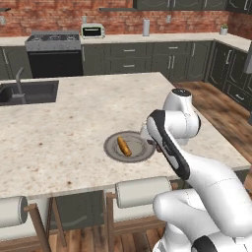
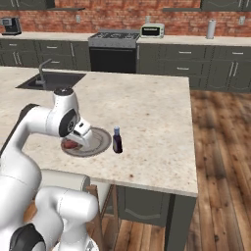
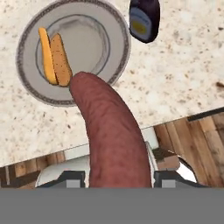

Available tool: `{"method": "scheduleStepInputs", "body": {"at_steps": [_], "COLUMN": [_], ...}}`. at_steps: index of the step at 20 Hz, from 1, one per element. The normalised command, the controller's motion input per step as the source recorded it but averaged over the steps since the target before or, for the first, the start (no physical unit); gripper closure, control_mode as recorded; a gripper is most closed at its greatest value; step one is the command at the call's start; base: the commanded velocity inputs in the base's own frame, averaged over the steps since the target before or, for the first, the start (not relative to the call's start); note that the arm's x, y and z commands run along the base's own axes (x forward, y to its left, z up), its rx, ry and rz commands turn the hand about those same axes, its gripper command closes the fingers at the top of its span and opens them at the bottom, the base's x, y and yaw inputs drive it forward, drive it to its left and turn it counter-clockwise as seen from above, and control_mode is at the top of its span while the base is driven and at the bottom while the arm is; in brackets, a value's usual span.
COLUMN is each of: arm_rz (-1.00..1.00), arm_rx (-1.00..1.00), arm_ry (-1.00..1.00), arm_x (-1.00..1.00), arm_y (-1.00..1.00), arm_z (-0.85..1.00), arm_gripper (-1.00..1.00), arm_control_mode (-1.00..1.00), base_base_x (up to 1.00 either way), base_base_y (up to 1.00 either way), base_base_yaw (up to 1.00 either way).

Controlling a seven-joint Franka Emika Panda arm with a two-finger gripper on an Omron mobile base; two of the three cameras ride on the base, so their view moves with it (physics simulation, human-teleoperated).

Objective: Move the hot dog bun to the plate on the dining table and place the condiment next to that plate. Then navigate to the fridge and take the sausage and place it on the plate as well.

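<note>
In the hand view, the long reddish-brown sausage (image 3: 111, 135) rises from the bottom centre of the frame, and the two dark finger tips (image 3: 65, 178) of the gripper (image 3: 117, 178) stand on either side of its lower end, clamped against it. The sausage's far, rounded end reaches up to the lower right rim of the round grey plate (image 3: 111, 33), which sits in the upper left of that frame. On the plate, left of the sausage tip, lies the tan split hot dog bun (image 3: 54, 59), its two halves side by side. The dark condiment bottle (image 3: 144, 19) with a yellow and white label stands at the top of the frame, just beside the plate's right rim and off the plate. In the right base view, the gripper (image 2: 78, 139) hangs over the near left part of the plate (image 2: 100, 139), with the sausage (image 2: 71, 144) showing as a red patch beneath the hand; the condiment bottle (image 2: 117, 140) stands upright just right of the plate. In the left base view, the bun (image 1: 124, 146) lies in the plate (image 1: 112, 147) at frame centre. The surface is a beige speckled stone dining counter (image 1: 74, 113) with a dark sink (image 1: 27, 92) at upper left and cushioned stools (image 1: 142, 191) below its near edge. Beyond are dark cabinets (image 1: 142, 56), a black stove (image 1: 54, 51), a white toaster oven (image 1: 92, 31), a red brick wall (image 1: 59, 12), and a wooden plank floor (image 2: 220, 147).
</note>
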Motion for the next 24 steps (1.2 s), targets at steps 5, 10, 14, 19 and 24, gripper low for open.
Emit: {"method": "scheduleStepInputs", "body": {"at_steps": [5,10,14,19,24], "arm_rz": [-0.01,-0.02,-0.02,-0.05,-0.06], "arm_rx": [0.0,0.0,0.0,0.0,-0.01], "arm_ry": [-0.01,0.0,0.0,0.0,0.0], "arm_x": [1.0,0.86,0.68,0.57,0.19], "arm_y": [0.07,0.0,0.02,0.16,0.07], "arm_z": [-0.47,-0.49,-0.43,-0.31,-0.33], "arm_gripper": [1.0,1.0,1.0,1.0,1.0], "arm_control_mode": [-1.0,-1.0,-1.0,-1.0,-1.0], "base_base_x": [0.0,0.0,0.0,0.0,0.0], "base_base_y": [0.0,0.0,0.0,0.0,0.0], "base_base_yaw": [0.0,0.0,0.0,0.0,0.0]}}
